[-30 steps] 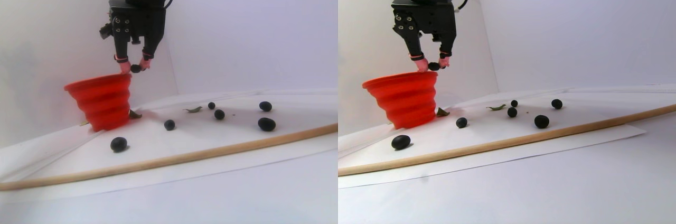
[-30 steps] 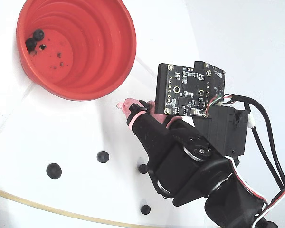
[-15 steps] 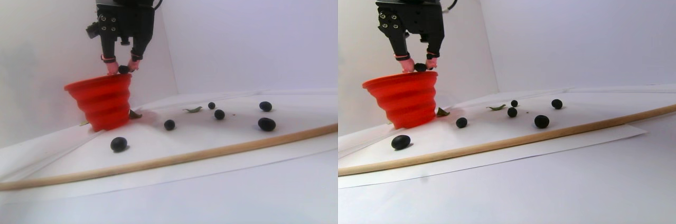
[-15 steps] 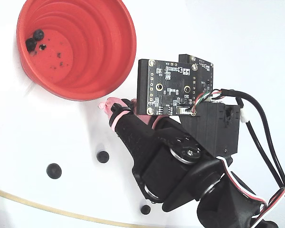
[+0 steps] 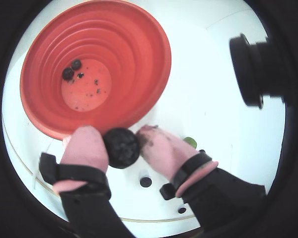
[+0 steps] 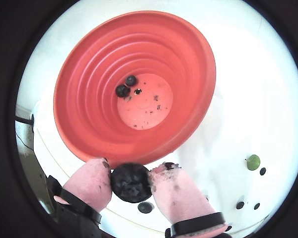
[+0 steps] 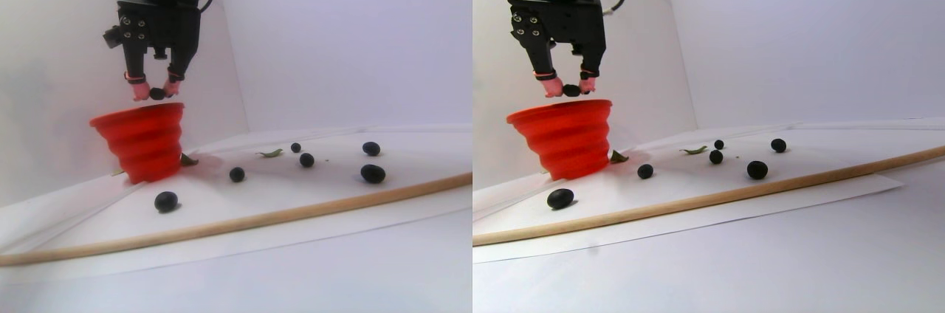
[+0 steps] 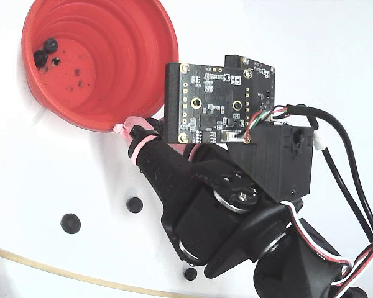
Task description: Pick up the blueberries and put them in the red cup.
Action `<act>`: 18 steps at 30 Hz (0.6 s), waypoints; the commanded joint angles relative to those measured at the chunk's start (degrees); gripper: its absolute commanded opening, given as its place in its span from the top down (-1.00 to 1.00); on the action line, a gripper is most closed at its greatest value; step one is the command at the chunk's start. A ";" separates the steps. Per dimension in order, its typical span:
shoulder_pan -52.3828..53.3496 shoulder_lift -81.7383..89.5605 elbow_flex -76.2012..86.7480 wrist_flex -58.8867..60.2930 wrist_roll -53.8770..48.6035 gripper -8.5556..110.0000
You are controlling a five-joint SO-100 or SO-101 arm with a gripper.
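- Wrist views both show my black two-finger gripper (image 6: 130, 174) with pink fingertips clenched on one dark round blueberry (image 6: 131, 182), just short of the near rim of the wide, ribbed red-orange plastic cup (image 6: 89, 124).
- Stereo pair view: since a second ago I have carried the berry leftward, over the rim.
- Two berries (image 6: 126, 86) lie inside; I judge release is close.

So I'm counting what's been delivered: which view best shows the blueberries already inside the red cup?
A wrist view: two blueberries sit large on the red cup's floor. The fixed view shows them smaller; the stereo pair's side angle hides them.
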 commanded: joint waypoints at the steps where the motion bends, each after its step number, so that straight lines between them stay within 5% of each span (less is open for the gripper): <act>1: -2.55 8.70 -6.50 -0.44 0.44 0.62; 18: -5.89 -0.35 -10.63 -7.65 0.79 0.62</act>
